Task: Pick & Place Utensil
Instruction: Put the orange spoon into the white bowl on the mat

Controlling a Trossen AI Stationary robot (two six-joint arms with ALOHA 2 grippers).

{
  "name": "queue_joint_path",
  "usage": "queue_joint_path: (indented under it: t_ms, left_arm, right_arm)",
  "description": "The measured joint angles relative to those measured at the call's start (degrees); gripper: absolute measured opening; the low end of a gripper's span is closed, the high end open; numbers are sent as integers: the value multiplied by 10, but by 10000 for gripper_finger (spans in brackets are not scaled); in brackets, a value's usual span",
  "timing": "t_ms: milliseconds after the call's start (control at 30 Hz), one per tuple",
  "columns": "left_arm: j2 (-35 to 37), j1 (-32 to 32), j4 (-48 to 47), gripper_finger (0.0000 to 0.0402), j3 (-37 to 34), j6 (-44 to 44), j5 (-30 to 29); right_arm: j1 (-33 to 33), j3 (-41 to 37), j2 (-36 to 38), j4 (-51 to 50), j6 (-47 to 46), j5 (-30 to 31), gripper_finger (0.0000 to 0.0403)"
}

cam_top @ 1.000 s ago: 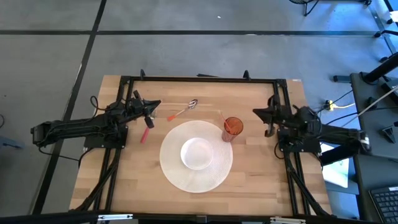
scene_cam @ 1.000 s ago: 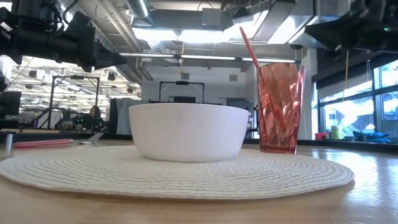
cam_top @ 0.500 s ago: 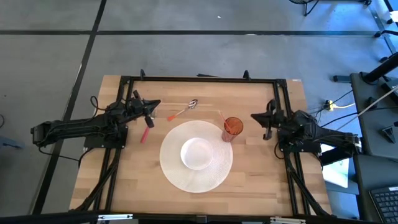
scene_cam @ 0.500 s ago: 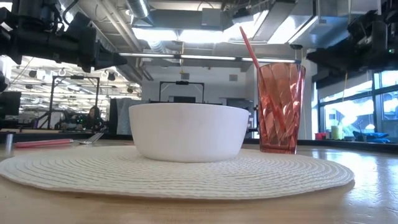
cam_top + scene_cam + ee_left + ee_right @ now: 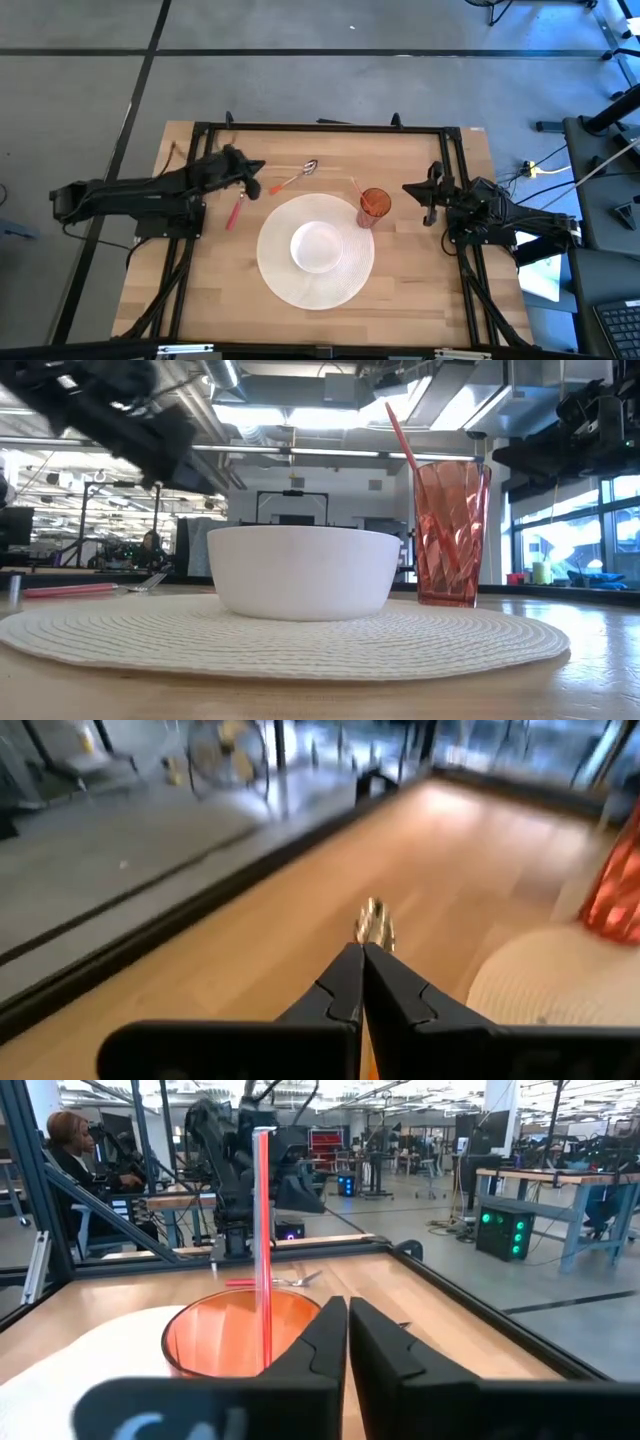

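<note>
A spoon with an orange handle lies flat on the wood beyond the placemat, its metal head toward the far edge. A red-handled fork lies to its left, also seen as fork. My left gripper is shut and hangs in the air above the spoon's handle end; the fingers point along the spoon. A red tumbler holds a red stick. My right gripper is shut and waits right of the tumbler.
A white bowl sits in the middle of a round woven placemat. The tumbler stands at the mat's far right rim. Black frame rails border the table. A person sits in the room beyond.
My left arm has swung down and forward. Its gripper has moved toward the spoon's handle end and tipped downward, still shut. My right gripper sank a little at first, then held still. Spoon, fork, tumbler and bowl have stayed in place.
</note>
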State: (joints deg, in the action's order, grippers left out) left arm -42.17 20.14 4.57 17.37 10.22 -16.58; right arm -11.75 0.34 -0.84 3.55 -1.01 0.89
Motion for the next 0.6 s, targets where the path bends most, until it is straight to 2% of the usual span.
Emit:
queue_joint_path:
  t_ms: [133, 233, 367, 533, 600]
  left_arm:
    - [-128, 4, -61, 2, 99, -9, 5]
    - [-234, 21, -128, 1, 172, -20, 61]
    - [-362, 39, -145, 8, 239, -91, 114]
    - [-465, 56, -172, 43, 314, -139, 182]
    - [-494, 59, -187, 68, 336, -147, 188]
  right_arm:
    - [0, 0, 0, -1, -1, 0, 18]
    - [0, 0, 0, -6, -2, -5, 11]
    - [0, 0, 0, -16, -5, -5, 5]
    - [0, 0, -1, -26, -15, -10, 14]
    - [0, 0, -1, -26, -20, -11, 20]
